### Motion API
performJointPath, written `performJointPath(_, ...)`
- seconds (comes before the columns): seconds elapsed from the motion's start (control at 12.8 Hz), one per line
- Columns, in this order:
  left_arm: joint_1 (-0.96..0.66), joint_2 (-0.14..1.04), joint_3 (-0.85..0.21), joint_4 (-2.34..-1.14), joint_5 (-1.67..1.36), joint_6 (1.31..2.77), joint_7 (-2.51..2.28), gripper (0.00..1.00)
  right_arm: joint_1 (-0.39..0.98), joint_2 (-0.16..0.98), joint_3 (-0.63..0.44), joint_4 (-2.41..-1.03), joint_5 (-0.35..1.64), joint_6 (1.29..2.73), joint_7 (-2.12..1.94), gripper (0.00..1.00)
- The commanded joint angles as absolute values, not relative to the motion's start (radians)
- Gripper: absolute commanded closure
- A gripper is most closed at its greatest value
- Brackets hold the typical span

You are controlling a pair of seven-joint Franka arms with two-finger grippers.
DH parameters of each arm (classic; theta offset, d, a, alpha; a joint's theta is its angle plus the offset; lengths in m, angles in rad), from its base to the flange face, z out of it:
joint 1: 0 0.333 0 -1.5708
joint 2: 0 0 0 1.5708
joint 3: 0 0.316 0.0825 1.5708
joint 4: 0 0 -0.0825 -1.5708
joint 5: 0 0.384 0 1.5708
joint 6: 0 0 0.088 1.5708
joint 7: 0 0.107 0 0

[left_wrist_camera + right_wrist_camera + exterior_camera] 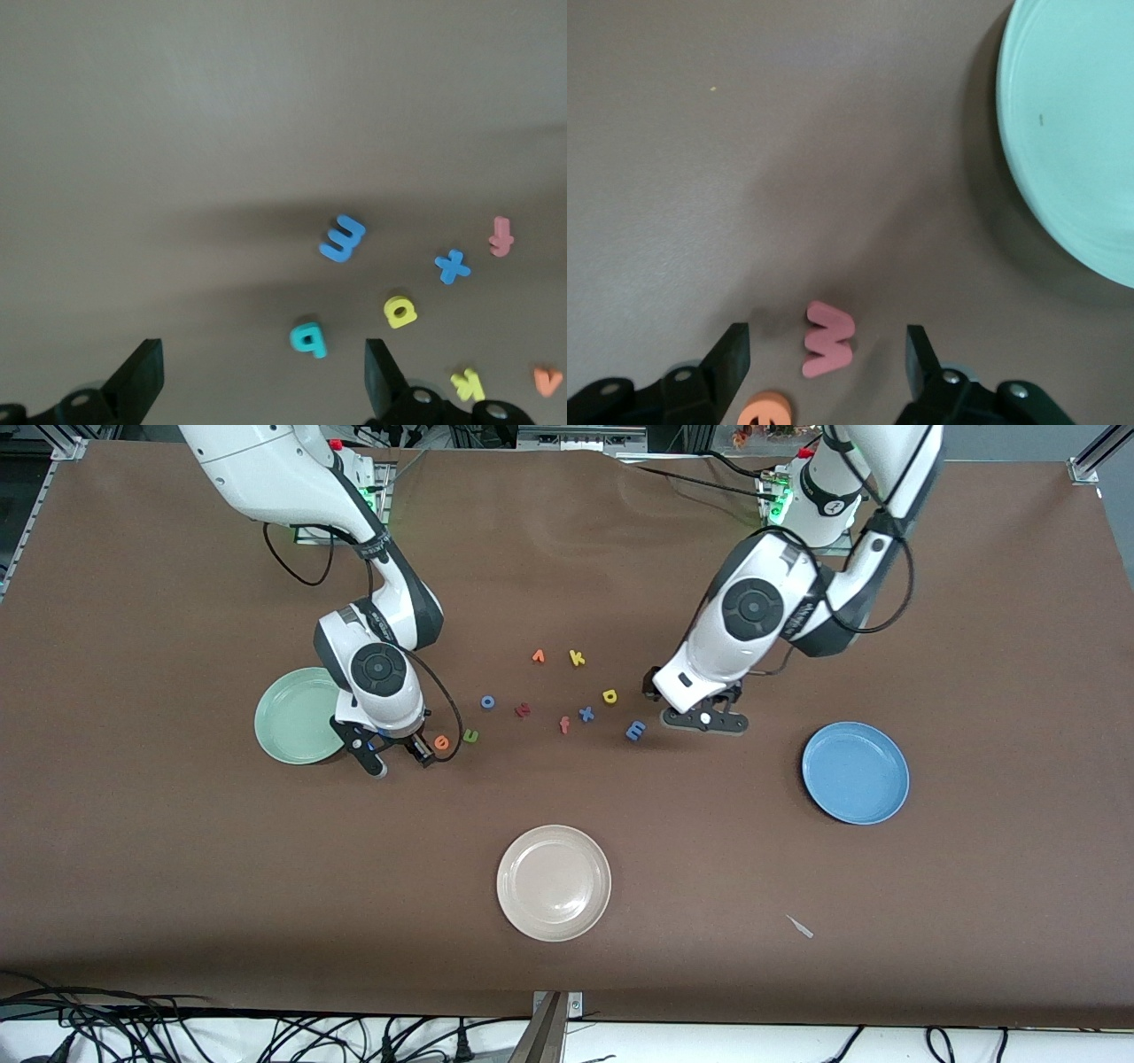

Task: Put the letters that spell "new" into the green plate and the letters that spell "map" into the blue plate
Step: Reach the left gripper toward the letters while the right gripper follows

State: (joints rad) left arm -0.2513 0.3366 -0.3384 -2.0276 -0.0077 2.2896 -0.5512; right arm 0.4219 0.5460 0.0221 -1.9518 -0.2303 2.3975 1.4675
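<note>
Table cover (177, 850) matt brown cloth; beige plate (554, 883) glossy; pink "w" (827, 339) matt foam.

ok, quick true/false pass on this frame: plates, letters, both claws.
1. The green plate holds no letters. True.
2. The right claw is shut on the orange "e". False: its fingers stand apart on either side of the pink "w", which lies on the table; the "e" lies beside it.
3. The blue "m" is already in the blue plate. False: it lies on the table and the plate holds nothing.
4. The left claw is open over the teal "a". True.
5. The beige plate is nearer the front camera than both other plates. True.
</note>
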Motion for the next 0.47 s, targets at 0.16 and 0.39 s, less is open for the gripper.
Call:
performJointPath(0.16,-0.308,0.402,-0.337,-2.098,0.015,2.390,-0.719,0.00,0.431,0.563,0.015,-1.950,-0.250,2.450,1.545,0.51)
performJointPath(0.39,-0.359,0.492,-0.330,-2.091,0.021,2.479,-0.810,0.00,0.431,0.568,0.015,-1.963,-0.249,2.480,1.575,0.56)
